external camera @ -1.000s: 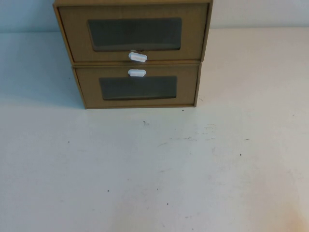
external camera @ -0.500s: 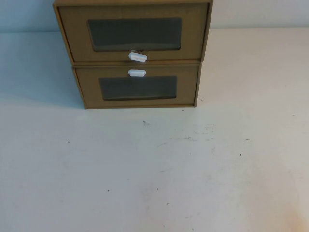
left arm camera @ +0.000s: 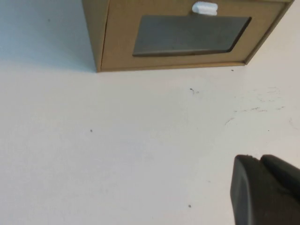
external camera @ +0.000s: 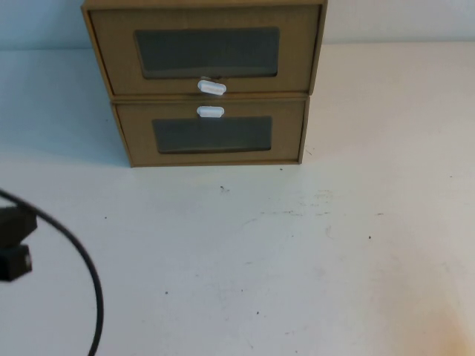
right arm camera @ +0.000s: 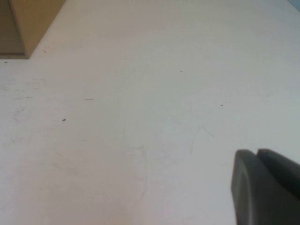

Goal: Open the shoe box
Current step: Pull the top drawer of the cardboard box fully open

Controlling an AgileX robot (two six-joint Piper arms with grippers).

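Cable point(external camera: 85, 267) and dark housing of the left arm point(external camera: 13, 241) edge into the near left of the white table point(external camera: 312, 267). The left gripper point(left arm camera: 265, 190) hangs above the tabletop on the near side of the lower shoe box point(external camera: 211, 133), and whether its grip is wide or narrow cannot be told. At far centre that box sits closed beneath the upper shoe box point(external camera: 204, 48), each with a white handle point(external camera: 211, 112), while off to the right the right gripper point(right arm camera: 265, 187) hovers over bare table, clamped tight on nothing.
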